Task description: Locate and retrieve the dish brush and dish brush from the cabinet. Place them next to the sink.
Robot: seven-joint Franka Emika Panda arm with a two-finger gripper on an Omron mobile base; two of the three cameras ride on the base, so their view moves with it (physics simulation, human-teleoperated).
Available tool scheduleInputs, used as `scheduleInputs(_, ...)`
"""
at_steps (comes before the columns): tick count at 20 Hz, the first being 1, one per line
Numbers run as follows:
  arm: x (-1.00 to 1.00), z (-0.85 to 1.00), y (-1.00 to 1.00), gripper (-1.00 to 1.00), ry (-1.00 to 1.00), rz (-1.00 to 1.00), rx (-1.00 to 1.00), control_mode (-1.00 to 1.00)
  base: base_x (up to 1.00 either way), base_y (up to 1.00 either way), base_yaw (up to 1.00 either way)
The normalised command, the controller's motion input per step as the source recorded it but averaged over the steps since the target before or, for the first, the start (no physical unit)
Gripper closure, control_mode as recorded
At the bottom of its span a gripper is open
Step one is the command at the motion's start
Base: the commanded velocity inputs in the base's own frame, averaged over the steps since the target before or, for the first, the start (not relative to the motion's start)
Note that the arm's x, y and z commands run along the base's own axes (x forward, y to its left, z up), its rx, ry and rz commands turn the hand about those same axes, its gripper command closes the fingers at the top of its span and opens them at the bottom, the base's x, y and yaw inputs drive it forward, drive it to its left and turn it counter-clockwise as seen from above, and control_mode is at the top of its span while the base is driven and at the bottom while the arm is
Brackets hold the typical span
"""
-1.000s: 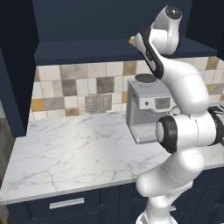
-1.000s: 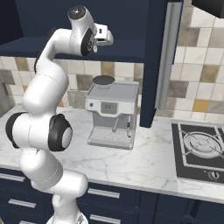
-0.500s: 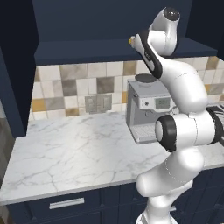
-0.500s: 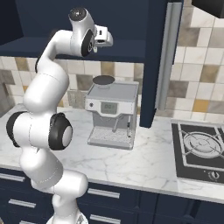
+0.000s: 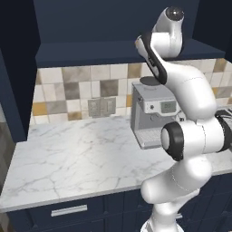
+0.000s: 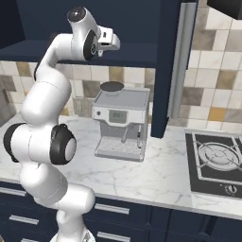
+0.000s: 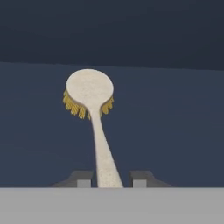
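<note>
Hand view, nearest first: the two dark fingertips rise at 6 o'clock, spread apart, with the handle of a yellow-bristled dish brush running down between them; whether the pads touch the handle cannot be told, so the grip is not confirmed. The brush lies on the dark navy shelf floor of the cabinet, round head toward 12 o'clock, yellow bristles fringing the head's near underside, handle tapering back to the gripper. Change over the last second: in both base views the hand has shifted slightly left and begun to draw back from the shelf, arm posture otherwise much the same. Judgement: the approach on the first brush is over, fingers straddling the handle and a pull out of the cabinet due next; retrieval has barely begun, nothing yet carried to the sink. The second brush cannot be made out. Base views, outward: white arm folds up from the base, wrist at the shelf lip around 11 o'clock in the right view. Below, white marble counter, veined, bare on the left stretch. A steel espresso machine stands against the backsplash. Mixed tan-and-grey tile wall with a twin socket plate. Black stovetop at 3 o'clock in the right view. Navy drawers with silver handles under the counter.
</note>
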Motion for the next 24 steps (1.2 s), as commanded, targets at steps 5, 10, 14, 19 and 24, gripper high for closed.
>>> scheduleInputs(5,-0.50,0.10,0.17,1.00,-0.09,-0.24,0.00,-1.00,0.00,0.00,0.00)
scheduleInputs(10,-0.77,0.05,0.14,1.00,-0.03,-0.15,0.01,-1.00,0.00,0.00,0.00)
scheduleInputs(14,-1.00,0.00,0.11,1.00,0.00,-0.06,0.05,-1.00,0.00,0.00,0.00)
scheduleInputs(19,-1.00,-0.03,0.18,1.00,0.02,-0.01,0.02,-1.00,0.00,0.00,0.00)
scheduleInputs(24,-1.00,-0.15,0.29,1.00,0.08,0.00,0.00,-1.00,0.00,0.00,0.00)
